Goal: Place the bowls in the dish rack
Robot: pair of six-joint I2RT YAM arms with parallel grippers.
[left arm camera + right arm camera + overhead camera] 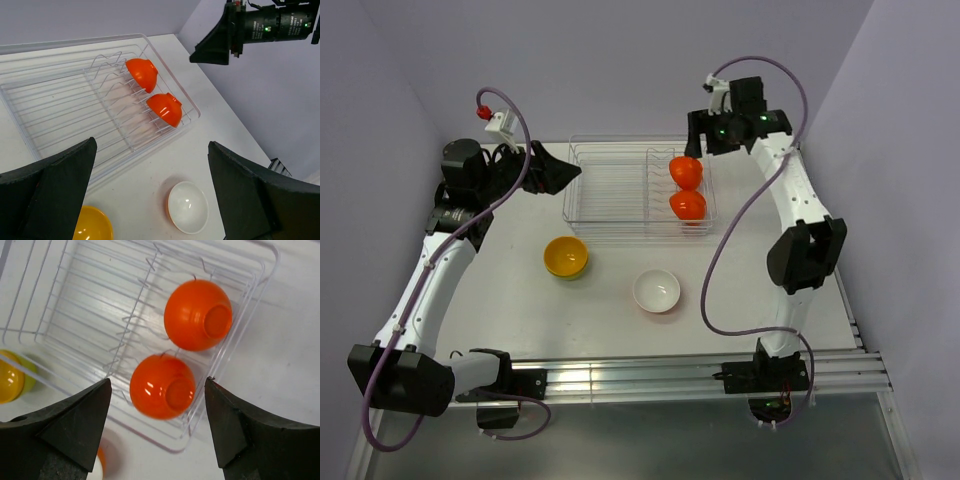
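At the far edge of the table, centred, lies the dish rack. Its right end holds two red-orange bowls on edge in the slotted divider: the far bowl and the near bowl, one just behind the other. The rest of the rack holds nothing.

Outside the rack, close by it, two items rest rim-up on the table:
- a yellow bowl, toward the left. The right wrist view shows a yellow-green edge beside it, possibly a second bowl nested beneath; this cannot be confirmed.
- a white-inside bowl, near the middle, orange outside.

The left gripper hangs just off the rack's left end, jaws spread wide, holding nothing. The right gripper hangs above the rack's far right corner, over the two loaded bowls, jaws spread, holding nothing.

Judged progress: two bowls loaded, at least two left, so roughly half complete. Neither arm is on a loose bowl yet.
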